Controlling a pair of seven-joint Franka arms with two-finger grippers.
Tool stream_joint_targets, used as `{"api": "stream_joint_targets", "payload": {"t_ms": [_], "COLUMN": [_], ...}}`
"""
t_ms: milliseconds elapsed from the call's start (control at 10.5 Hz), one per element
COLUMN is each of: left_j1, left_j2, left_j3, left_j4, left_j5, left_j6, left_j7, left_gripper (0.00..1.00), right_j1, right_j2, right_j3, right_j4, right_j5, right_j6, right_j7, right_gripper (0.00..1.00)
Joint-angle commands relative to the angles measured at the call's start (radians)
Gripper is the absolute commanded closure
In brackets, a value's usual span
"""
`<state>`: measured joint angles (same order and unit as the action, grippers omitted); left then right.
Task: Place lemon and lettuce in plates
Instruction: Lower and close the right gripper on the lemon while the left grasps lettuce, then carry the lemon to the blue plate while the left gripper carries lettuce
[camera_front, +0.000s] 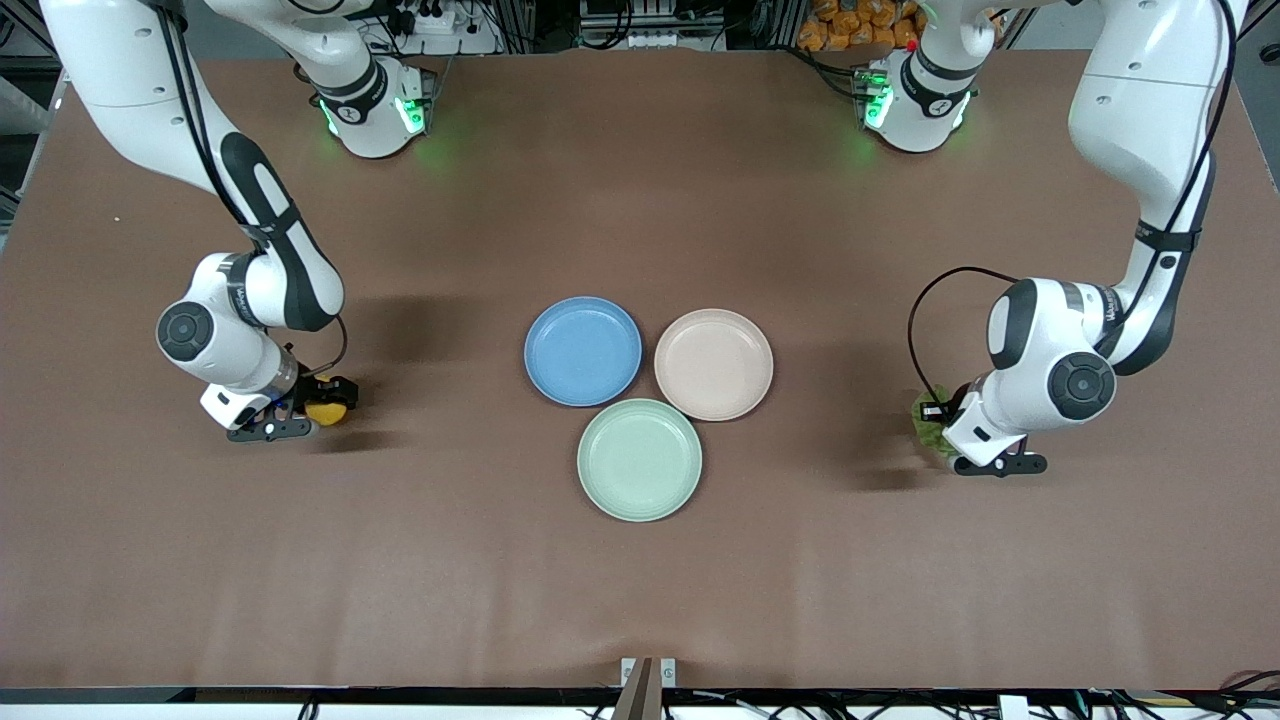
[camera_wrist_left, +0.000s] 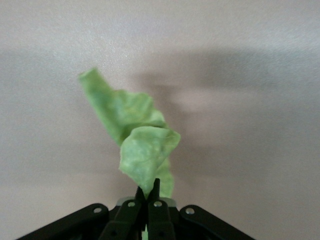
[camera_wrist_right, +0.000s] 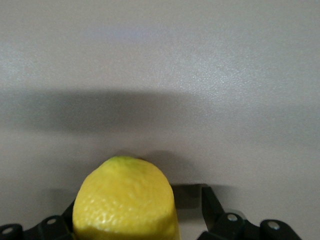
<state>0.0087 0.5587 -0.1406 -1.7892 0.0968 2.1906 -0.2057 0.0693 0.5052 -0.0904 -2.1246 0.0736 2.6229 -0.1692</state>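
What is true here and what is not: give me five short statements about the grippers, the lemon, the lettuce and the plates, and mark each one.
1. The right gripper holds the lemon. True.
2. The lettuce lies in the beige-pink plate. False: it is pinched in the left gripper, toward the left arm's end of the table, away from the plates.
3. The blue plate has nothing in it. True.
4. The mint-green plate is the plate farthest from the front camera. False: it is the nearest of the three.
5. The lemon sits in the blue plate. False: it is in the right gripper, toward the right arm's end of the table.
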Motion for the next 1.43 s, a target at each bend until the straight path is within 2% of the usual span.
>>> {"api": "stream_joint_targets", "payload": {"t_ms": [0,95,190,286,381,571,1048,1333], "left_j1": [-0.024,-0.027,-0.027,-0.026,-0.027,-0.027,-0.038,-0.113], "left_j2": [-0.017,-0.029,-0.031,-0.031,-0.031,-0.031,-0.029,-0.022], "left_j3": [-0.002,-0.004,-0.010,-0.034,-0.054,-0.092,-0.187,-0.191], "left_j4": [0.011,0.013,0.025,0.045,0.071,0.097,0.131,0.154], "left_j5": [0.027,0.024,0.012,0.011,0.011,0.009,0.011,0.011], "left_j6": [-0.032,-0.037,-0.066,-0.101,-0.135,-0.160,-0.161,-0.161], "left_j7": [-0.061,-0.069,-0.084,-0.109,-0.156,-0.190,-0.377,-0.501], "left_gripper": [1.00,1.00,1.00,1.00,1.00,1.00,1.00,1.00], "right_j1": [0.009,0.013,0.015,0.015,0.015,0.046,0.309,0.453], "right_j2": [-0.010,-0.011,-0.016,-0.023,-0.031,-0.053,-0.068,-0.060], "right_j3": [0.003,0.003,0.003,0.003,0.008,0.009,0.009,0.009], "right_j4": [-0.011,-0.009,-0.006,-0.005,0.000,0.050,0.164,0.218], "right_j5": [0.008,0.011,0.011,0.011,0.011,0.014,0.014,0.017], "right_j6": [0.006,0.002,-0.001,-0.001,-0.020,-0.162,-0.288,-0.297], "right_j7": [0.000,0.000,0.002,0.000,-0.001,0.031,0.411,0.564], "right_gripper": [0.54,0.69,0.77,0.81,0.82,0.83,0.82,0.82]}}
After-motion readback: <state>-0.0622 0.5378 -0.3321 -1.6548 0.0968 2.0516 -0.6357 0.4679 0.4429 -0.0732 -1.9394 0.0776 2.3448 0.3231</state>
